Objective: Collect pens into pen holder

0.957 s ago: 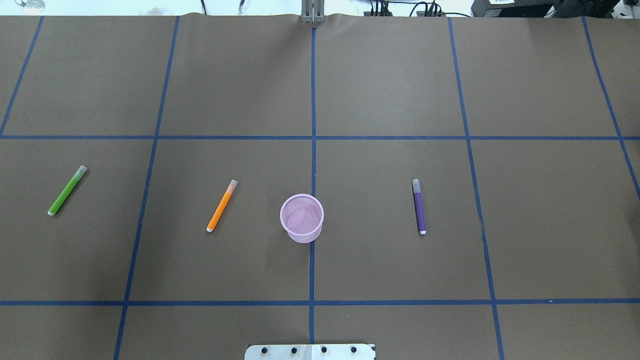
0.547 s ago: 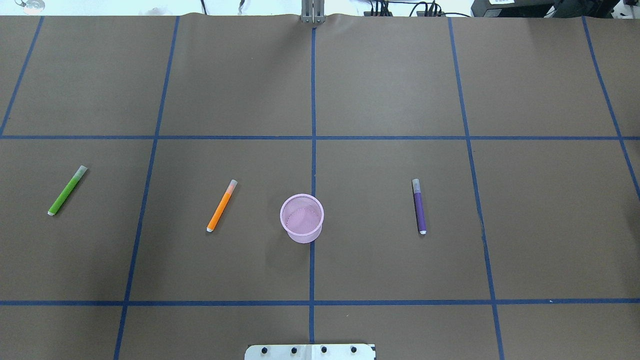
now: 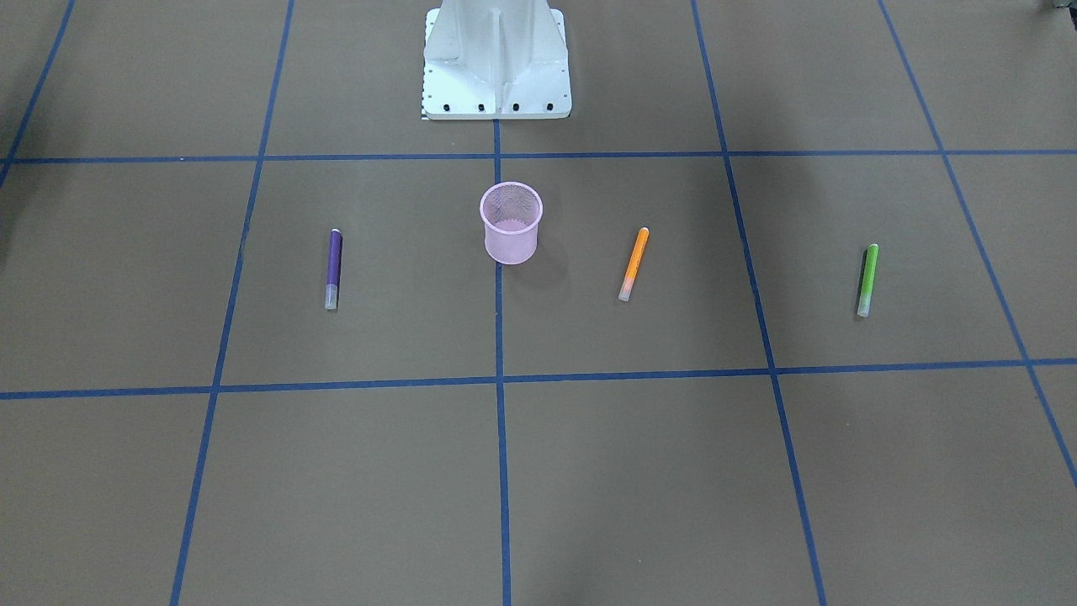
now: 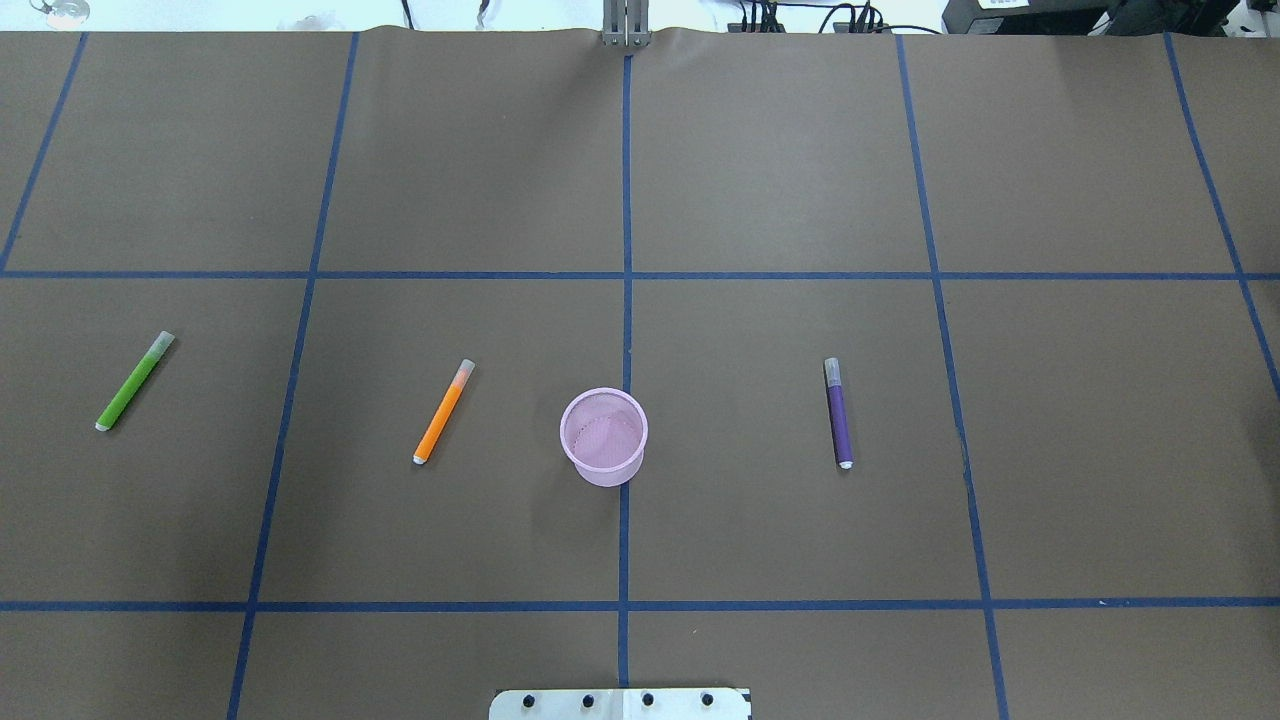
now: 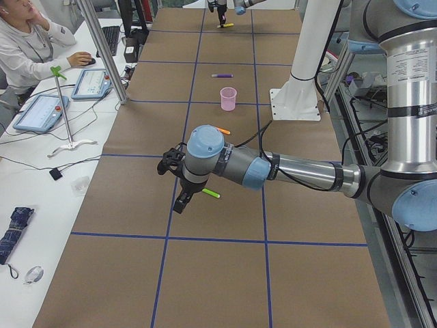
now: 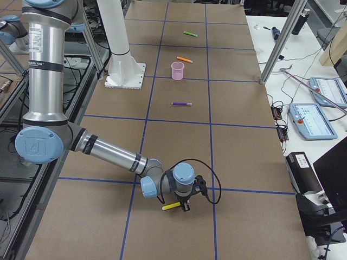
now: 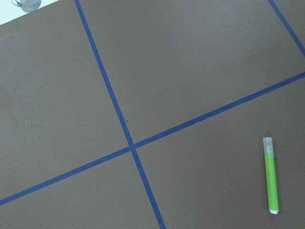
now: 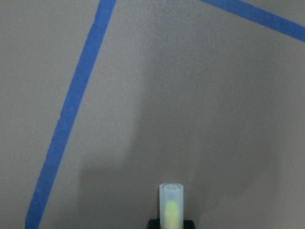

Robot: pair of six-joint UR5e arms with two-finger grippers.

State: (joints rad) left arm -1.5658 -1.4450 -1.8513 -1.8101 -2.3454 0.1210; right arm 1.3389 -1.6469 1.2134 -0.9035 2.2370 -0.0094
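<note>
The pink mesh pen holder [image 4: 603, 436] stands upright mid-table and looks empty. The orange pen [image 4: 443, 411] lies to its left, the green pen [image 4: 135, 381] far left and the purple pen [image 4: 838, 412] to its right. My left gripper [image 5: 181, 201] hovers beside the green pen [image 5: 210, 193]; it is open. The left wrist view shows the green pen [image 7: 270, 175] only. My right gripper [image 6: 184, 206] is low at the table's right end. The yellow pen [image 8: 171, 205] sticks out of its dark fingertips [image 8: 155, 224].
Blue tape lines [image 4: 625, 275] divide the brown table cover into squares. The robot's white base [image 3: 496, 63] stands on the near side of the pen holder. An operator [image 5: 27, 48] sits at a side desk with tablets [image 5: 41, 113] beyond the table's far edge.
</note>
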